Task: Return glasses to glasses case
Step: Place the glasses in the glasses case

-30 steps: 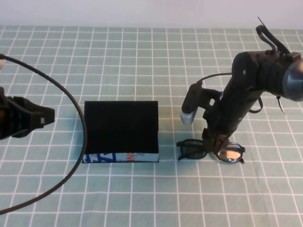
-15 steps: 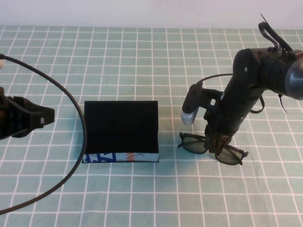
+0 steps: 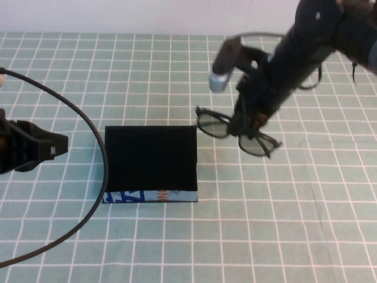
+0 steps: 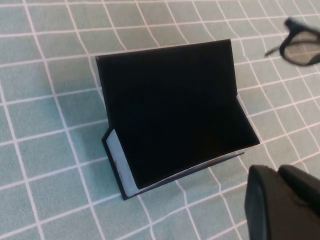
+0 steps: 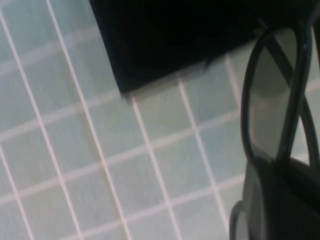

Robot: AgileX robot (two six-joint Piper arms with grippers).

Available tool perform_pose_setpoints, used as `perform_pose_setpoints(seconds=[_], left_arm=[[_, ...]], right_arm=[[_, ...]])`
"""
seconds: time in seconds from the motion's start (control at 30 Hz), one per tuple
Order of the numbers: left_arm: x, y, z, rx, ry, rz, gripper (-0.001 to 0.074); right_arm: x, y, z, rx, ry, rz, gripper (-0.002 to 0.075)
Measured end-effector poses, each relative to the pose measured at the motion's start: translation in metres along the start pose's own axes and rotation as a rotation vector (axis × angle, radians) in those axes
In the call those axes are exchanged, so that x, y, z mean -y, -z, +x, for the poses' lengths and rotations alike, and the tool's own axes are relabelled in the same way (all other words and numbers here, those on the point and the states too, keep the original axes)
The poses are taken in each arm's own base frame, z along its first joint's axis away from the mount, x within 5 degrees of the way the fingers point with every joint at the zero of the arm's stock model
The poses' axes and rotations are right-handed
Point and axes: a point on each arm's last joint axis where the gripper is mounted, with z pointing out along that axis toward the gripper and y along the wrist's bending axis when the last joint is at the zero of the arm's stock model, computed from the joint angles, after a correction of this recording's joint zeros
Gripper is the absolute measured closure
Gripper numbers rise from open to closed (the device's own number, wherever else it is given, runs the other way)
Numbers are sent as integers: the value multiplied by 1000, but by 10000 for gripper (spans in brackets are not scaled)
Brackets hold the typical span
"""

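Note:
The glasses [image 3: 215, 125] are black-framed with greyish lenses and hang in the air, held at their bridge by my right gripper [image 3: 240, 130], which is shut on them, just right of the case. In the right wrist view one lens [image 5: 272, 90] shows in front of the gripper, with the case's corner [image 5: 165, 35] beyond. The glasses case [image 3: 151, 160] is an open black box with a printed strip along its front side; it also shows in the left wrist view [image 4: 175, 110]. My left gripper [image 3: 56, 146] is parked left of the case, shut and empty.
A black cable [image 3: 94, 135] arcs over the table between the left gripper and the case. The green checked cloth [image 3: 265, 224] covers the table. A white wall edge runs along the back.
My right gripper has lifted the glasses off the cloth and carried them up and leftward toward the case. The left arm has not moved.

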Motion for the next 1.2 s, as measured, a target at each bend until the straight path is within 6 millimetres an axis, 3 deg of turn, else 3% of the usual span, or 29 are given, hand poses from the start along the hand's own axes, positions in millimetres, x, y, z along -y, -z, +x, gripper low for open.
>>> perform_pose_setpoints(seconds=[0.13,0.23,0.43,0.67,1.2], left_arm=[[0,0,0,0,0,0,734],[0,0,0,0,0,0,734],[0,0,0,-1,0,1,734],[1,0,1,-9,0,8,734],[1,0,1,-14,0,12,734]], right_arm=[[-15,17,-34,84,78,14,722],[-30,16,-60,128,141,6,722],[-51,-27,-90,120,217,-68,722],[-50,-78,-86,46,203,-141,722],[-47,-102,-82,28,204,-175,720]])
